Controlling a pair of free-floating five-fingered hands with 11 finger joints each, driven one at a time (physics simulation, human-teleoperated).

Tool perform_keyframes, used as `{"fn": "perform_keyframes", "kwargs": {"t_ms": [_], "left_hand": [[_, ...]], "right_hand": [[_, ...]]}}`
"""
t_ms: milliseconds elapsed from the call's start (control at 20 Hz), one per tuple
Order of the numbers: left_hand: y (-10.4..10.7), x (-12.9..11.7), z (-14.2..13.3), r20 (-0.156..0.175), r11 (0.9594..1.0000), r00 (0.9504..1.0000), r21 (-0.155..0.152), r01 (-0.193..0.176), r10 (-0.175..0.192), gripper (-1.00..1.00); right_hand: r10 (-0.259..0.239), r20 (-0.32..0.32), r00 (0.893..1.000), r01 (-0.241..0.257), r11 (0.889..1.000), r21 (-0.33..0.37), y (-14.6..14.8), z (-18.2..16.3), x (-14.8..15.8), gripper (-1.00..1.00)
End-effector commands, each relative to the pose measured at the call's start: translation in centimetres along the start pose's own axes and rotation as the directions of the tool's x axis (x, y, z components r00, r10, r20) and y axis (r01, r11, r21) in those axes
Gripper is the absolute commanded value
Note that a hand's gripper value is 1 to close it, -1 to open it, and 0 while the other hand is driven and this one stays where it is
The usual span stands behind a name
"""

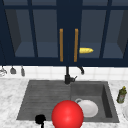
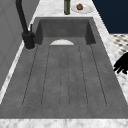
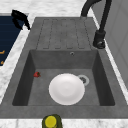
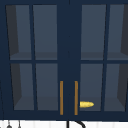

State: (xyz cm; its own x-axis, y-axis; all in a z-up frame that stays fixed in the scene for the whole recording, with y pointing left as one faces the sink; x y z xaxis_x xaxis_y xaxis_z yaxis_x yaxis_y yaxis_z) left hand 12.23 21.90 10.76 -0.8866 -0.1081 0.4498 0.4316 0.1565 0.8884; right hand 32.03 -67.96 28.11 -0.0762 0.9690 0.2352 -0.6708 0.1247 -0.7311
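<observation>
Sink (image 1: 42, 100) is set into the marble worktop (image 1: 10, 92), with a ribbed draining board on its left half and a deep basin on its right. The left hand (image 1: 40, 119) is seen at the sink's front edge, by the draining board; in the left side view it (image 2: 123, 63) is held over the worktop's front strip, and its fingers are loosely spread and drooping, with nothing held. A red ball (image 1: 67, 115) is shown just beside the hand, in front of the sink's front edge. A white plate (image 1: 88, 108) is laid in the basin. A black tap (image 1: 67, 77) is mounted at the back edge. A green bottle (image 1: 121, 95) is stood on the worktop's right end. Above, a corn cob (image 1: 86, 50) is kept in the glass-fronted wall cabinet (image 1: 45, 30).
</observation>
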Motion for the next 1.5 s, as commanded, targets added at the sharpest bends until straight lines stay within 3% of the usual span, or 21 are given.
{"fn": "perform_keyframes", "kwargs": {"t_ms": [0, 400, 650, 1050, 1450], "left_hand": [[0.0, 0.0, 0.0, 0.000, 1.0000, 1.0000, 0.000, 0.000, 0.000, 0.00], [0.0, 0.0, 0.0, 0.000, 1.0000, 1.0000, 0.000, 0.000, 0.000, 0.00], [0.0, 0.0, 0.0, 0.000, 1.0000, 1.0000, 0.000, 0.000, 0.000, 0.00], [0.0, 0.0, 0.0, 0.000, 1.0000, 1.0000, 0.000, 0.000, 0.000, 0.00], [0.0, 0.0, 0.0, 0.000, 1.0000, 1.0000, 0.000, 0.000, 0.000, 0.00]], "right_hand": [[0.071, -0.057, 0.996, -0.070, 0.997, 0.010, -1.2, -0.1, 1.9, -1.00], [0.146, -0.138, 0.980, -0.142, 0.989, 0.044, -3.3, -0.9, 5.8, -1.00], [0.195, -0.182, 0.964, -0.191, 0.981, 0.043, -5.5, -0.6, 8.6, -1.00], [0.240, -0.227, 0.944, -0.231, 0.971, 0.065, -8.2, -1.2, 13.0, -1.00], [0.225, -0.228, 0.947, -0.220, 0.974, 0.045, -7.2, -2.7, 16.3, -1.00]]}}
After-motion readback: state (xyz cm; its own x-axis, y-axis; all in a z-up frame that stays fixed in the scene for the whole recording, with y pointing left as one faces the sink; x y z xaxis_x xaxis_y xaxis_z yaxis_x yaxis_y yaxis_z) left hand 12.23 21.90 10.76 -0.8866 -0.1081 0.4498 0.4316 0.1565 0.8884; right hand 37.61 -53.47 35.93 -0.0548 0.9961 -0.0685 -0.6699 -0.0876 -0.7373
